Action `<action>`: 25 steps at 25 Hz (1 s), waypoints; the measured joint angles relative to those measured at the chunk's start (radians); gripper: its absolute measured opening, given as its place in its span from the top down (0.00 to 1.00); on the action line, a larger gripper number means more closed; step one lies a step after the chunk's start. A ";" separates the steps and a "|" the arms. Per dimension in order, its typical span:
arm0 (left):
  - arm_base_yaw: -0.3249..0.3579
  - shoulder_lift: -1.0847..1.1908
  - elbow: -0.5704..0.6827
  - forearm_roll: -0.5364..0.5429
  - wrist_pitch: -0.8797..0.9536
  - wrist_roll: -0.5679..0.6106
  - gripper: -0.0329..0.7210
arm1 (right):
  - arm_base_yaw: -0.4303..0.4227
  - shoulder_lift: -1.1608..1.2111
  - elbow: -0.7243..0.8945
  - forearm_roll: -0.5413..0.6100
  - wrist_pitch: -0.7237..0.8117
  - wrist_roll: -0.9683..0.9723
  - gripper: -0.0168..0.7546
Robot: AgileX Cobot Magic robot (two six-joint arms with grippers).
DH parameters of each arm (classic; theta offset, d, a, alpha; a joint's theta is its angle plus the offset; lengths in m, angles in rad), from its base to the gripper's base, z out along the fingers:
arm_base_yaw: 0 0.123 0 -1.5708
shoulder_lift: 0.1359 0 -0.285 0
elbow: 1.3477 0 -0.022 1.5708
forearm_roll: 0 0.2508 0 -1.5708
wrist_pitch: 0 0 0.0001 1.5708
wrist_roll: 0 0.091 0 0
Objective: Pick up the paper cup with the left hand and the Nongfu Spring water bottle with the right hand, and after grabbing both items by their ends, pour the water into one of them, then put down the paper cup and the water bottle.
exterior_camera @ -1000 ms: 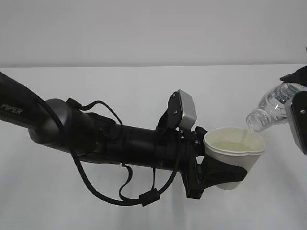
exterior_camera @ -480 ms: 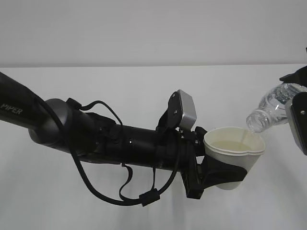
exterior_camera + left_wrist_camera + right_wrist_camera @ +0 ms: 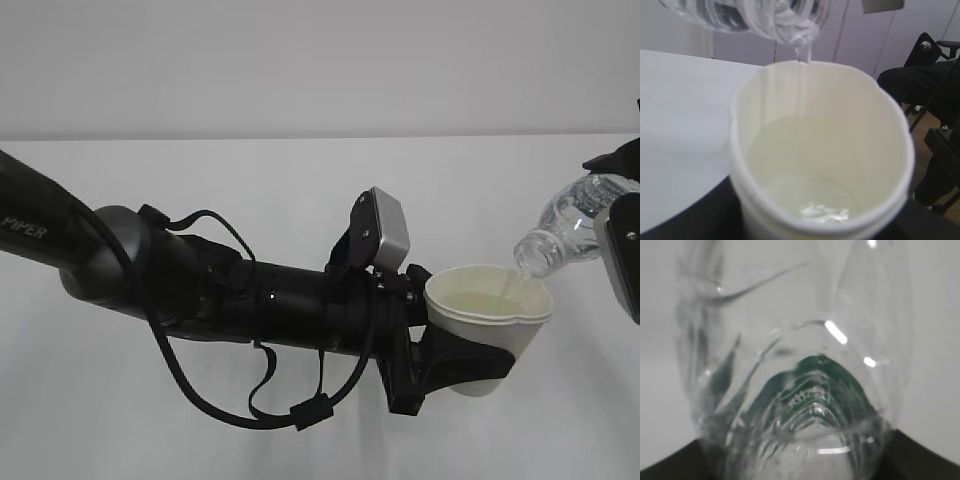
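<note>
Clear bottle (image 3: pixel 565 222) half cut off at frame edge, right fingers partly in view.

The table top (image 3: pixel 300 200) is white and matte, and it fills the lower part of the exterior view. Behind it, toward 12 o'clock, stands a plain pale grey wall (image 3: pixel 300 60), with no marks on it. The light is soft and even, without strong shadows. In the left wrist view, grey wall panels (image 3: pixel 865 35) with thin vertical seams are at 12 to 1 o'clock. At 3 o'clock there is a black chair (image 3: pixel 930 75), partly cut by the edge. A strip of brown floor (image 3: pixel 920 135) is seen under it.
</note>
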 joint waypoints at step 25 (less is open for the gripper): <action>0.000 0.000 0.000 0.003 0.000 -0.008 0.41 | 0.000 0.000 0.000 0.000 0.000 -0.011 0.45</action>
